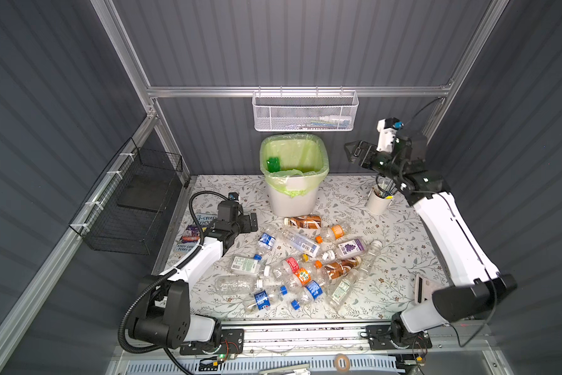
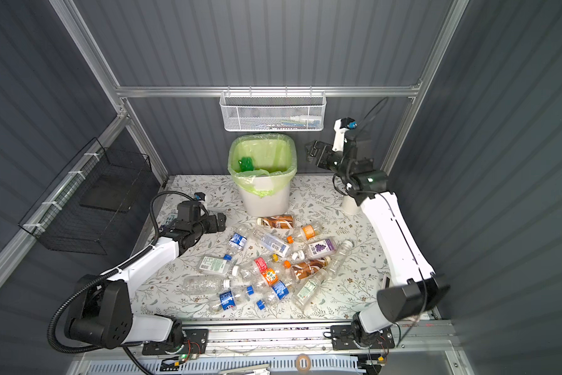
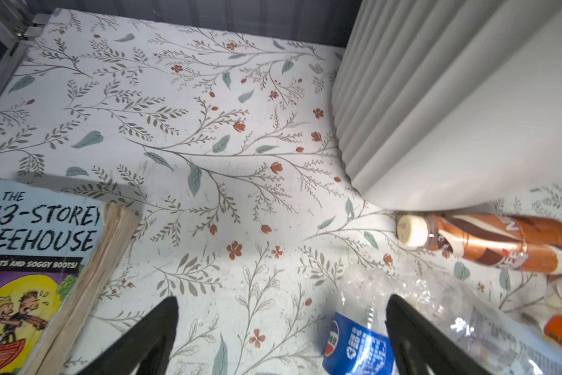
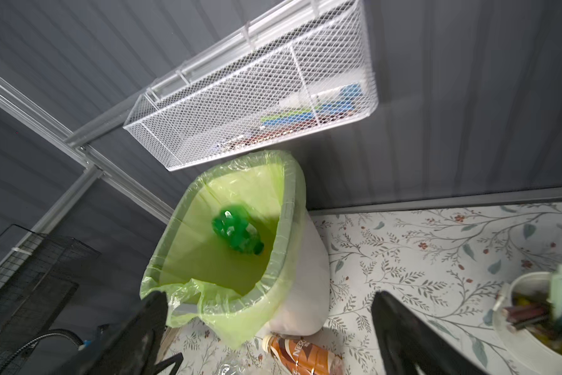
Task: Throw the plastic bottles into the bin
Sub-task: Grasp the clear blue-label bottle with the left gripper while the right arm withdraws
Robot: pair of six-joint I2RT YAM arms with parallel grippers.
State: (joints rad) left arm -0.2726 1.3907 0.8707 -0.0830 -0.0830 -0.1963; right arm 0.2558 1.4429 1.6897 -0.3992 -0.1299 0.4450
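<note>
The bin [image 1: 292, 203] stands at the back of the surface [image 1: 396, 259], its mouth lined with a light green bag. One green bottle [image 1: 273, 164] is still falling inside. The right arm [image 1: 451, 233] is stretched up and back, its wrist above rim height just beside the bin and near the cup of pens [image 1: 378, 203]. The right fingers [image 4: 406, 334] are spread wide with nothing between them, a height and spread that suit releasing over the rim rather than picking. The left arm [image 1: 205, 253] is folded low. The left fingers [image 3: 149, 337], also apart and empty, hover close to the surface beside a blue-labelled bottle [image 3: 354, 347], probably lining up a pick. The other plastic bottles [image 1: 300, 259] lie in a loose heap in front of the bin, a brown-labelled bottle [image 1: 305, 221] nearest its base.
</note>
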